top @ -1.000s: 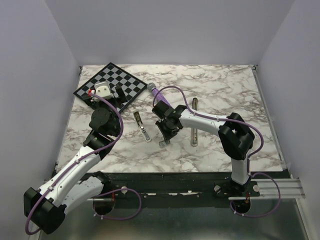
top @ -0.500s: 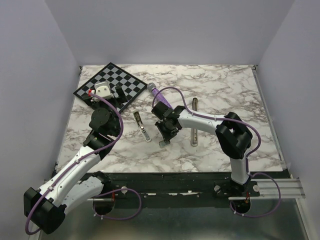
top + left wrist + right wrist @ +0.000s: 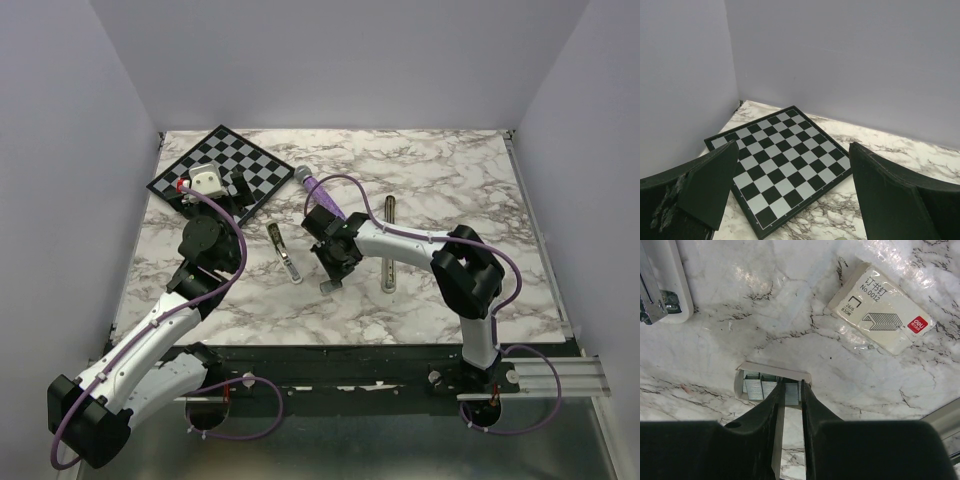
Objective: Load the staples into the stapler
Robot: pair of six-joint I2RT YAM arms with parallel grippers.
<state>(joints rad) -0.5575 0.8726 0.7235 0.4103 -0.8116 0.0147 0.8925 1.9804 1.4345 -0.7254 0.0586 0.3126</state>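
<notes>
top external: marble table [image 3: 450, 180], lilac walls [image 3: 350, 60]; left jaws wide apart, right jaws part open around the staples [image 3: 754, 385].

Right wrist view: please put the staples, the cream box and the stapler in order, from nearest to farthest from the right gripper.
1. staples, centre, in the small open tray, at the tips of the right gripper.
2. cream box, upper right.
3. stapler, upper left corner, somewhat farther than the box.
</notes>
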